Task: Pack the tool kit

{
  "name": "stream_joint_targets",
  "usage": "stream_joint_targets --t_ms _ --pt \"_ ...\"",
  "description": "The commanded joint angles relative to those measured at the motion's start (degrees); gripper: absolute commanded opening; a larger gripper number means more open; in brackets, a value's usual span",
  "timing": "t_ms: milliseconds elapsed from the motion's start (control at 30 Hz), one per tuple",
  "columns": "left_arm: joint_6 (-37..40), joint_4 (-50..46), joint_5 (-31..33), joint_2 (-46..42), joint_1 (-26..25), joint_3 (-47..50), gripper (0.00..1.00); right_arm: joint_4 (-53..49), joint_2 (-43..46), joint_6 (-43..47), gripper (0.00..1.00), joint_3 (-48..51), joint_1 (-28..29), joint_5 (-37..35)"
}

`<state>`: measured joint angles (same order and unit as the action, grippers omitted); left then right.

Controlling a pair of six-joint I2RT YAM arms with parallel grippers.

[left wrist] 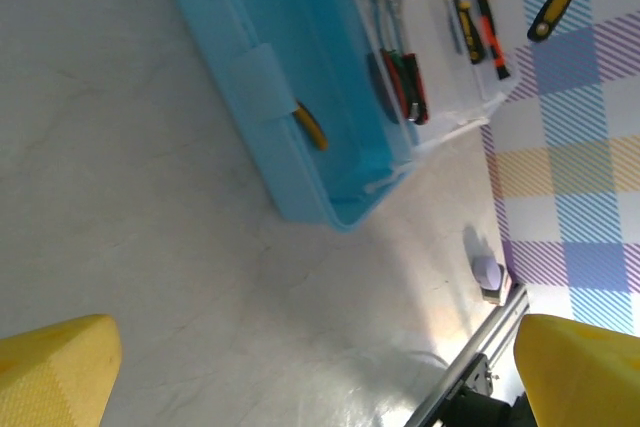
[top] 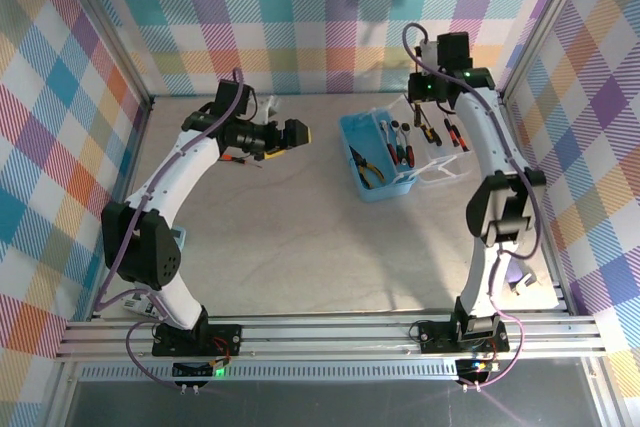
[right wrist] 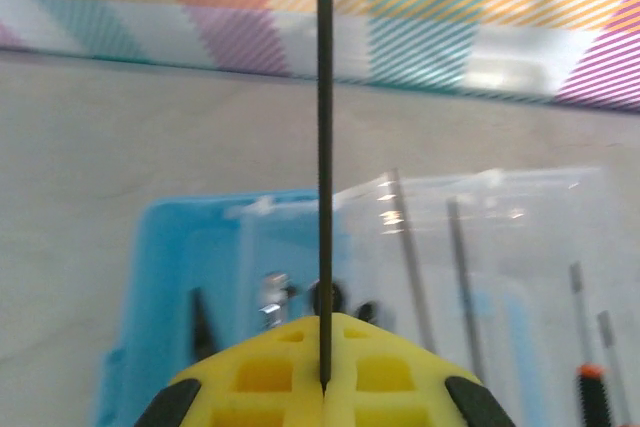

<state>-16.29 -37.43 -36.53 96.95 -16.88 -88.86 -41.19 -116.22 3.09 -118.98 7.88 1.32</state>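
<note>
Left gripper (left wrist: 320, 372): its two yellow fingers (left wrist: 55, 372) sit at the opposite lower corners of the left wrist view. They are spread wide, with nothing between them but the bare grey table (left wrist: 130, 217). The frame edge cuts off both fingers.

Beyond the left gripper stands the light blue translucent rectangular plastic case (left wrist: 230, 57). It is open and sits right of table centre in the top view. Yellow-handled pliers (top: 368, 169) lie inside; through the near wall just one handle end shows. A red-handled wrench (left wrist: 412, 92) lies at the lid side of the case, its head hard to make out. The clear plastic lid (left wrist: 445, 87) lies flat against the case, with small screwdrivers (left wrist: 470, 22) resting on it.

Right gripper (right wrist: 324, 347): it is near the far end of the case and lid. Its yellow fingers are pressed together on a thin dark metal shaft (right wrist: 323, 147). The shaft runs out of the top of the right wrist view, so its far end is cut off. The checked wall (right wrist: 450, 7) behind is blurred.
</note>
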Motion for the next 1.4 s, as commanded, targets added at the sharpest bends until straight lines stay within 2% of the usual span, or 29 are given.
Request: stream_joint_targets --t_ms 0,200,367,733,1100,1133,1200,1267,1367 --pt "0.7 -1.8 0.5 -1.3 -0.8 2.0 1.00 -0.3 -5.7 6.2 0.00 -5.0 -0.1 -9.1" --pt "-0.2 -0.8 0.3 -1.5 -0.8 3.5 1.00 -0.3 -13.3 8.7 0.00 -12.2 -0.5 -10.6" --pt "-0.1 -1.1 0.4 -1.2 -0.8 3.5 1.00 -1.4 -15.8 9.7 0.00 -13.6 -1.1 -10.6" --pt "0.0 -0.9 -0.1 0.0 -0.8 2.7 1.00 -5.2 -12.3 11.3 0.00 -6.4 -1.5 -5.6" --pt "0.0 -0.5 -0.1 -0.5 -0.8 3.8 1.00 -6.5 -7.2 11.5 0.00 1.0 -1.5 -5.0" --pt "0.1 -0.4 -0.1 -0.5 -0.8 3.9 1.00 -6.9 -7.0 11.5 0.02 1.2 -1.5 -4.9" --pt "0.0 -0.4 0.0 -0.6 -0.8 3.9 1.00 -7.5 -6.6 11.6 0.18 1.6 -1.5 -5.0" --pt "0.0 -0.5 0.5 -0.5 -0.7 4.0 1.00 -7.7 -6.0 11.5 0.29 1.9 -1.5 -5.2" --pt "0.1 -1.8 2.9 0.1 -0.3 3.2 1.00 -8.1 -4.5 11.2 0.37 1.6 -1.5 -5.0"
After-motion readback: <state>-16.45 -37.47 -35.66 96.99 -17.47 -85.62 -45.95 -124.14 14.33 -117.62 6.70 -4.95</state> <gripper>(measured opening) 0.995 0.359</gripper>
